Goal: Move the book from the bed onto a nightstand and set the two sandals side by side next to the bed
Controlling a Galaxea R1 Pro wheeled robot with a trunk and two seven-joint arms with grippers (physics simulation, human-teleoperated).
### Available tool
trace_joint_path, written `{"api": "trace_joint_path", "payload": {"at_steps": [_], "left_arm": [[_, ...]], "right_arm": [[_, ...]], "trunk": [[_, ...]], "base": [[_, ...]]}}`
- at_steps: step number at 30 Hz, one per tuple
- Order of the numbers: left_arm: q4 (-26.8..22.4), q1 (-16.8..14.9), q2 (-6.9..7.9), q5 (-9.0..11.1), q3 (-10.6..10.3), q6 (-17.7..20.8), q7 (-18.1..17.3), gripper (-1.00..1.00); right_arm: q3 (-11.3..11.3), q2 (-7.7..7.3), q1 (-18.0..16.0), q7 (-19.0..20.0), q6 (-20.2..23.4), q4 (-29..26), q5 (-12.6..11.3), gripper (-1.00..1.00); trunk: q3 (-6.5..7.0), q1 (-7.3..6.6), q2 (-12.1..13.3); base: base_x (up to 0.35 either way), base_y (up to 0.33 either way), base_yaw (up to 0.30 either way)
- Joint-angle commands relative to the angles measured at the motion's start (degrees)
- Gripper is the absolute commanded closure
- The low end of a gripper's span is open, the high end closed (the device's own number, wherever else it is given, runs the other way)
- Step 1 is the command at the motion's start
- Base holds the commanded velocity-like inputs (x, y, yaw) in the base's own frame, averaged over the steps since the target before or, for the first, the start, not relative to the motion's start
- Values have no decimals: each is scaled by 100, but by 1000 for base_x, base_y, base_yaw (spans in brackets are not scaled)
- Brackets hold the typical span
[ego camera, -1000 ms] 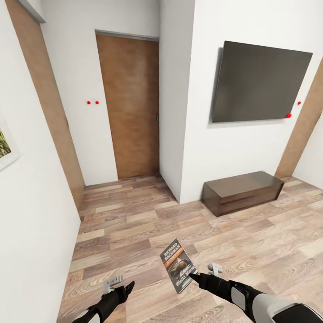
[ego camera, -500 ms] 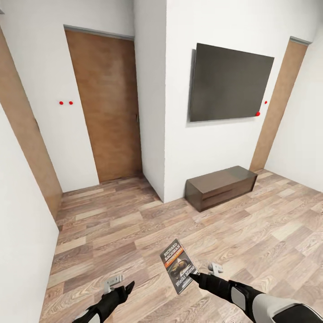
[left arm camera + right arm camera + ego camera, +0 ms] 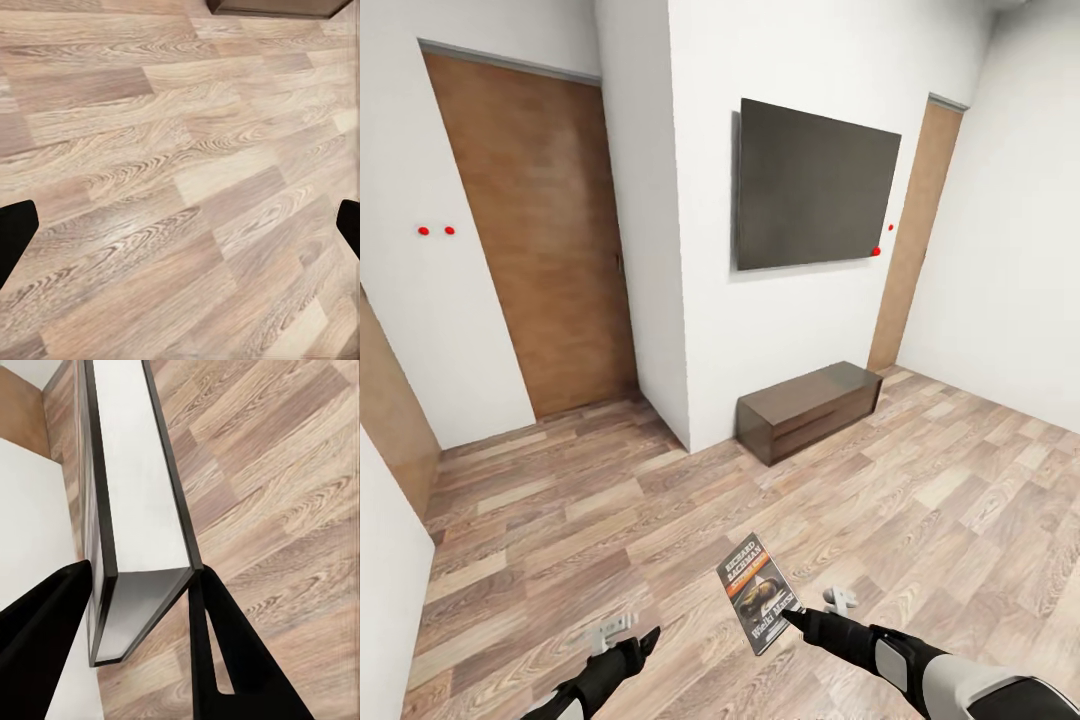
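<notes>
While the head view has swung rightward past the brown door [image 3: 530, 230], the right gripper [image 3: 792, 615] stays clenched on the book [image 3: 758, 592], carried above the floor; left gripper [image 3: 645, 640] spread, empty. Probably seeking a nightstand.

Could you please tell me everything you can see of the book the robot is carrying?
The book is a thick hardcover with a dark cover, white "RICHARD BACHMAN" lettering, an orange band and a dark picture below it. It is held in the air above the wood-plank floor, cover facing the head camera, tilted. The right pincer grips it at its lower right edge. In the right wrist view the two black fingers clamp it, showing pale page edges between dark covers.
</notes>
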Motion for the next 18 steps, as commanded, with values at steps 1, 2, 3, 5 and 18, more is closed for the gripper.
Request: {"api": "trace_joint_path", "payload": {"at_steps": [1, 2, 3, 5, 18], "left_arm": [[0, -3, 1, -52, 43, -21, -15, -100], [1, -3, 3, -52, 42, -21, -15, -100], [1, -3, 4, -52, 42, -21, -15, -100], [5, -3, 5, -52, 42, -21, -15, -100], [237, -3, -3, -52, 42, -21, -8, -100]], "right_arm": [[20, 3, -10, 32, 5, 17, -67, 100], [20, 3, -10, 32, 5, 17, -68, 100], [20, 3, -10, 32, 5, 17, -67, 100], [20, 3, -10, 32, 4, 17, -68, 100], [20, 3, -10, 32, 5, 17, -69, 100]], "trunk": [[-8, 1, -6], [-8, 1, -6], [-8, 1, -6], [-8, 1, -6], [-8, 1, -6]], "base": [[0, 0, -283], [0, 0, -283], [0, 0, -283], [0, 0, -283], [0, 0, -283]]}}
